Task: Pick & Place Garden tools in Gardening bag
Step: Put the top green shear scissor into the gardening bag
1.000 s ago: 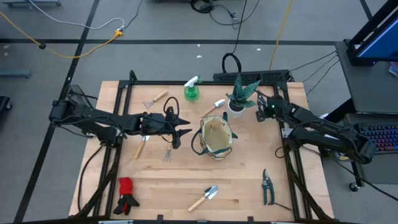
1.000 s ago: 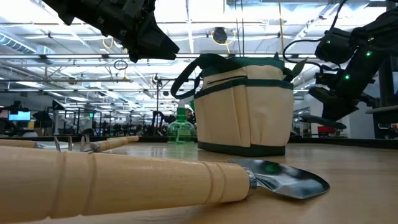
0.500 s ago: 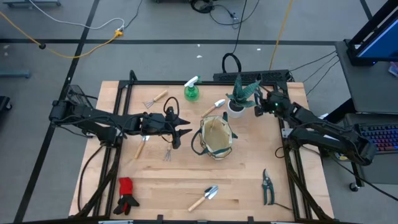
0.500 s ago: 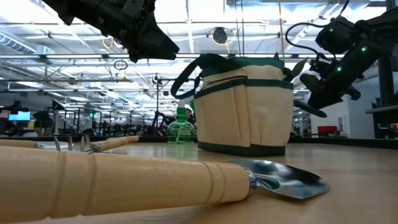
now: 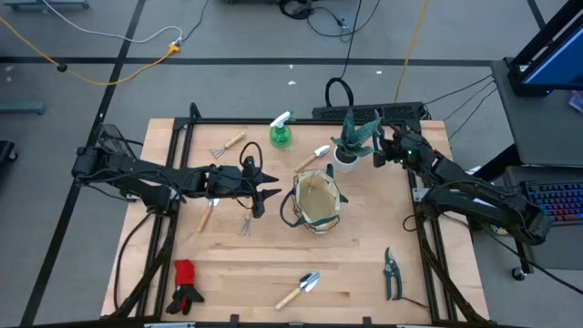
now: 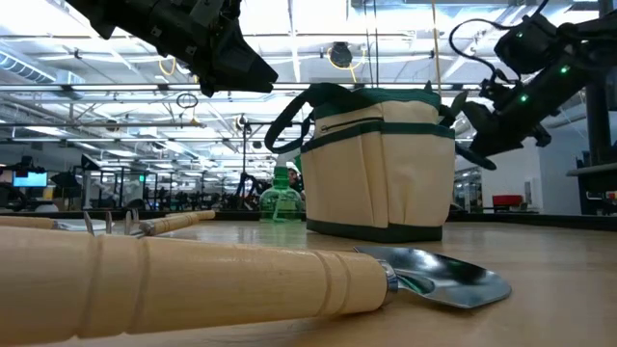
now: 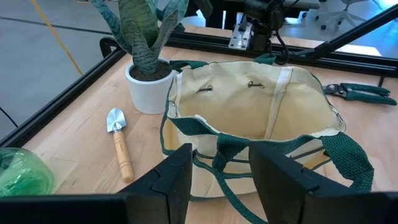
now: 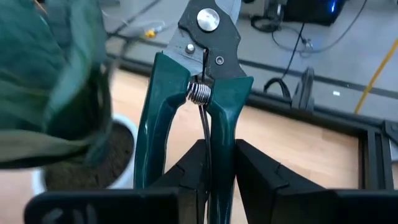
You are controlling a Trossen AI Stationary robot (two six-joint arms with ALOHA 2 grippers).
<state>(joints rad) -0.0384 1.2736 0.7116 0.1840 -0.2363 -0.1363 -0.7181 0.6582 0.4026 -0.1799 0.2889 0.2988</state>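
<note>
The gardening bag (image 5: pixel 315 201) stands open at mid-table, beige with green trim (image 6: pixel 381 164). My left gripper (image 5: pixel 273 193) hovers open just left of it, above its rim (image 7: pixel 249 74). My right gripper (image 5: pixel 384 151) is up beside the white plant pot (image 5: pixel 345 158), shut on green-handled pruning shears (image 8: pixel 205 74). On the table are a rake (image 5: pixel 228 144), a green spray bottle (image 5: pixel 281 133), a small trowel (image 5: pixel 315 155), a fork (image 5: pixel 246 220), red-and-black gloves (image 5: pixel 187 284), another trowel (image 5: pixel 299 290) and a second pair of shears (image 5: pixel 392 273). My right gripper pinches one green handle (image 8: pixel 222 134) of the shears between its two fingers; the other handle (image 8: pixel 149 137) passes outside the fingers. The shears stick out ahead of the fingertips, blades farthest out. They are lifted clear of the table, next to the plant.
The spiky plant (image 5: pixel 357 133) in its pot stands between my right gripper and the bag. A black frame (image 5: pixel 182 155) runs along the table's left, far and right sides. Bare wood lies in front of the bag (image 5: pixel 346 264).
My right gripper has risen with the shears and tipped up from a steep downward slant to nearer level, drifting toward the table's far edge beside the plant. The shears stay in its hold.
</note>
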